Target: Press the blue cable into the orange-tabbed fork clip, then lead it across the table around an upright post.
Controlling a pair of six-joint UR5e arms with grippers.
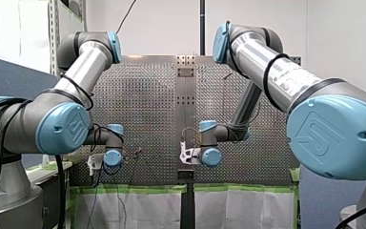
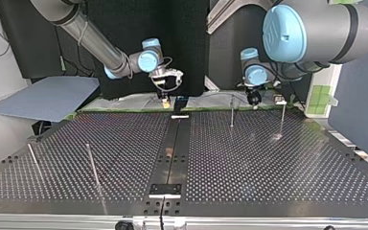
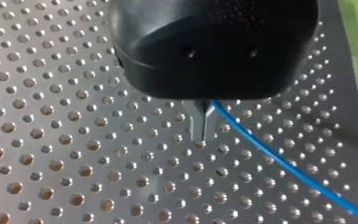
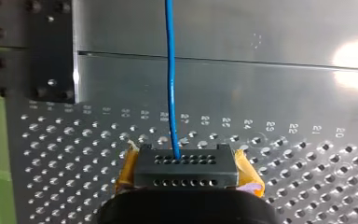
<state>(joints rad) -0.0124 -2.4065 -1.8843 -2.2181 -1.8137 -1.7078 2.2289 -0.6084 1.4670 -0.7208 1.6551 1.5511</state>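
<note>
Holding the blue cable [image 3: 279,161], my left gripper [image 3: 204,125] has its metal fingers pressed together on it, low over the perforated table [image 3: 74,154], well aside from the middle strip [image 2: 172,148]. My right gripper [image 4: 186,170] hangs over this strip's end nearest the arms. The cable runs ahead from it, and whether it is closed I cannot tell. An upright post [image 2: 231,111] stands between the strip and my left gripper.

Perforated table [image 2: 268,163] fills the top view; a dark centre strip [image 2: 175,143] runs twelve to six; a grey board [image 2: 45,98] sits out at ten o'clock; green tape [image 2: 322,96] at two.
</note>
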